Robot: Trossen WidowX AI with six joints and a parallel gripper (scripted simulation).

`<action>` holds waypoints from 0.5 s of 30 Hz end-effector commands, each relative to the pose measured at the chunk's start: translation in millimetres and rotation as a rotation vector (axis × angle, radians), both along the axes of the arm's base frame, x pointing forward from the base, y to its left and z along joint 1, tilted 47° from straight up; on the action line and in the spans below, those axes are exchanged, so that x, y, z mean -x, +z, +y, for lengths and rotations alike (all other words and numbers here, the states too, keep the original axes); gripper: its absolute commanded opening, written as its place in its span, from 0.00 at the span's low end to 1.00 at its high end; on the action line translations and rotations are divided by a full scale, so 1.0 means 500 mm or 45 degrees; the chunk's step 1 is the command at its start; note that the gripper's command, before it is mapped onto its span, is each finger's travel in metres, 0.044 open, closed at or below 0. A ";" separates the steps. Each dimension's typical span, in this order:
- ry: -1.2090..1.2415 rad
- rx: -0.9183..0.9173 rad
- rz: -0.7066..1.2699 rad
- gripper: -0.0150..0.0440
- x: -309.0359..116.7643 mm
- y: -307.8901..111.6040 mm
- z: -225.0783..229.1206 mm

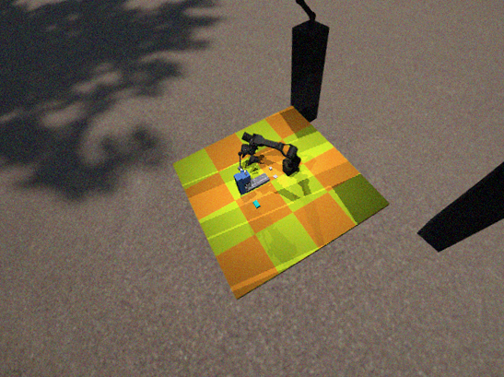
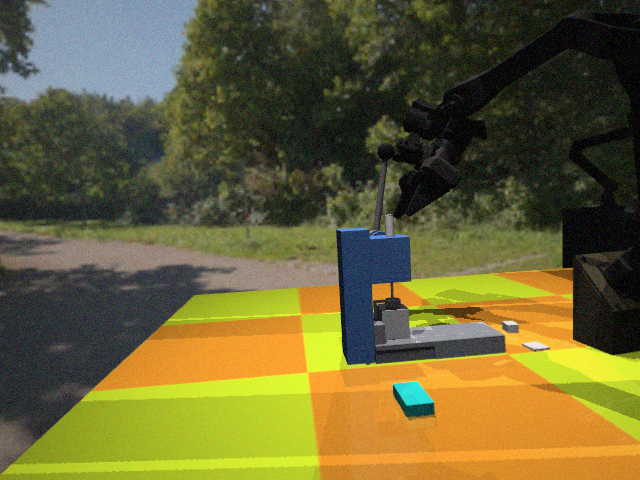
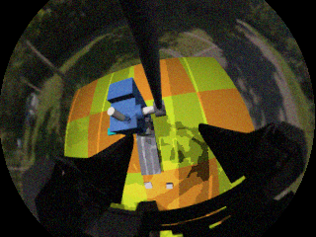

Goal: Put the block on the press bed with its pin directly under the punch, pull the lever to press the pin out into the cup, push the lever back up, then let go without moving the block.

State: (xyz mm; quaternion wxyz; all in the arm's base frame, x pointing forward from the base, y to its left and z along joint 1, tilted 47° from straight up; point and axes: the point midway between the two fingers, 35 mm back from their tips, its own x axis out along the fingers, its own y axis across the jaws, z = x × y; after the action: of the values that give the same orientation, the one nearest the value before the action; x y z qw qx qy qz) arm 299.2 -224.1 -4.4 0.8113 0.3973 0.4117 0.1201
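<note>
One block (image 2: 396,323) on the press bed (image 2: 469,334) (image 1: 259,182) (image 3: 149,155), sitting under the punch (image 2: 391,289) and up against the blue press (image 2: 355,294) (image 1: 242,182) (image 3: 123,106), so the loading part looks done to me. Can't make out if the pin is dead centre (too small to tell from here), and I can't see the cup.

Step in hand is going for the lever (image 2: 380,196) (image 3: 148,54), I'd say. It's up, ball knob at the top, and the pincer (image 2: 400,180) (image 3: 166,132) is right by it, spread wide open with nothing in it. Next move should be getting onto the lever and swinging it down, fingers well away from the block.

Headcount: one press, one lever, one block, one arm (image 1: 270,141) (image 2: 511,67) doing the work. Extras on the worktop (image 1: 283,244) (image 2: 206,428) (image 3: 224,106): one teal brick (image 1: 256,204) (image 2: 413,398) on the near side, plus two little pale pieces (image 2: 510,326) (image 3: 169,186) past the right end of the bed.
</note>
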 end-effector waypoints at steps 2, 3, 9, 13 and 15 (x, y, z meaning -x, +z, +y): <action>-0.100 0.121 -0.104 1.00 -0.011 0.082 -0.125; -0.099 0.121 -0.104 1.00 -0.010 0.084 -0.126; -0.095 0.116 -0.104 1.00 -0.005 0.103 -0.140; -0.081 0.095 -0.108 1.00 0.018 0.166 -0.178; -0.076 0.085 -0.112 1.00 0.029 0.194 -0.190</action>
State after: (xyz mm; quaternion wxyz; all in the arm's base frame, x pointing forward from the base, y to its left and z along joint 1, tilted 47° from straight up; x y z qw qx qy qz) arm 289.9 -314.4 83.5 0.8523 0.3648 0.3645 0.0881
